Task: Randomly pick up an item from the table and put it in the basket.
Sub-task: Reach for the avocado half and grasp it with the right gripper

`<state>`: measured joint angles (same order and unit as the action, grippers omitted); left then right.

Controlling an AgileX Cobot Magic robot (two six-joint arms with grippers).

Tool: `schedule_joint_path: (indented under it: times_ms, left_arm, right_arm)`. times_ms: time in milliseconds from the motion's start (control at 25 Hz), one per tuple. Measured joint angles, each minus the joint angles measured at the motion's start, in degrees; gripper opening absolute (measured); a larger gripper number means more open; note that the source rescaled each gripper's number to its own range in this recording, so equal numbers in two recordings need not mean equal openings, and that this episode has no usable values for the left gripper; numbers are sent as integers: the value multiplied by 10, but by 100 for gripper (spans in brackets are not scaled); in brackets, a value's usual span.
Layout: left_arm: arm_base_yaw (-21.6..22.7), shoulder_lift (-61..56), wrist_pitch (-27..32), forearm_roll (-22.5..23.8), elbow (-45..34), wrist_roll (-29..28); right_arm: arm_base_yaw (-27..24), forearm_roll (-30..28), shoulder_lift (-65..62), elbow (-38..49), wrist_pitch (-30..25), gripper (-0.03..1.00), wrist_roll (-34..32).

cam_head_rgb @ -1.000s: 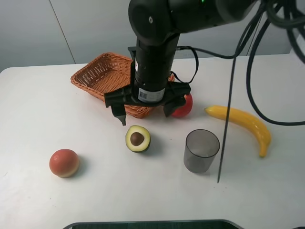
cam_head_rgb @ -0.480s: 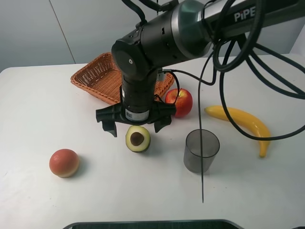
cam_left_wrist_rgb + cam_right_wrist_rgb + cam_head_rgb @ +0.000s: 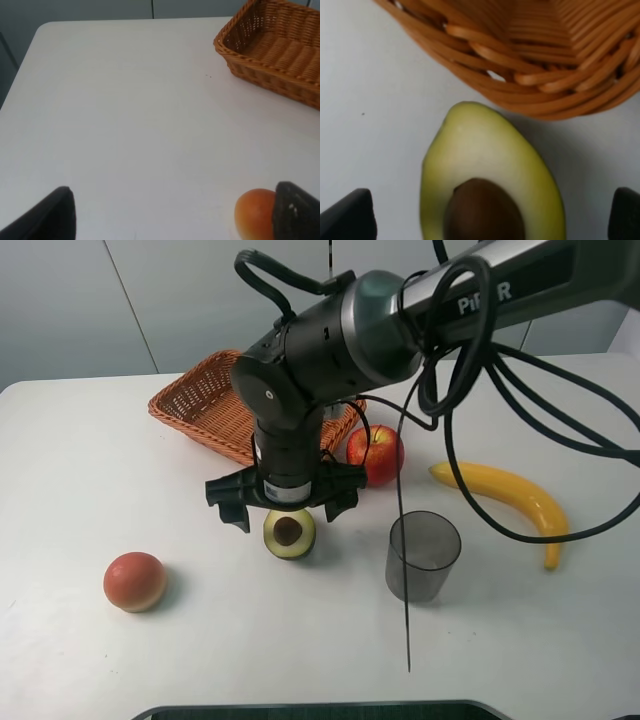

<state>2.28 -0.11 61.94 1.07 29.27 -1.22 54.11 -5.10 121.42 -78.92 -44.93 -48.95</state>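
On the table (image 3: 80, 470), at 6 o'clock of the basket (image 3: 200, 400) and just beside its near wall, avocado (image 3: 289, 537) lying cut face up, brown pit showing inside yellow-green flesh and dark skin. Directly over it, right gripper (image 3: 287, 516) pointing straight down, its 2 fingers spread wide at 9 and 3 o'clock of the avocado, neither one touching, nothing clamped between them. Same story from the right wrist view: avocado centred between 2 dark fingertips, bare table on both sides, woven basket wall just past the narrow end, contact there impossible to judge. Apple (image 3: 378, 453) at 1 o'clock of the avocado, close to the basket's near corner. Grey cup (image 3: 423, 558) upright at 4 o'clock of the avocado, near but apart. Banana (image 3: 510, 496) at 3 o'clock of the apple, lying flat, curving down past the cup. Round fruit (image 3: 134, 581), orange-red, at 8 o'clock of the avocado, well apart from it. Left gripper (image 3: 175, 215) not seen from the high camera; in its own wrist view, fingers far apart, gripping nothing, above bare table, with the round fruit partly hidden behind 1 fingertip and a corner of the basket farther off.
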Motion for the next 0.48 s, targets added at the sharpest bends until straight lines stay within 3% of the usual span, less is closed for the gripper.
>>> schedule_joint_path:
  times_ms: [480]
  left_arm:
    - [0, 0, 0, 0, 0, 0]
  right_arm:
    - [0, -17, 34, 0, 2, 99, -7]
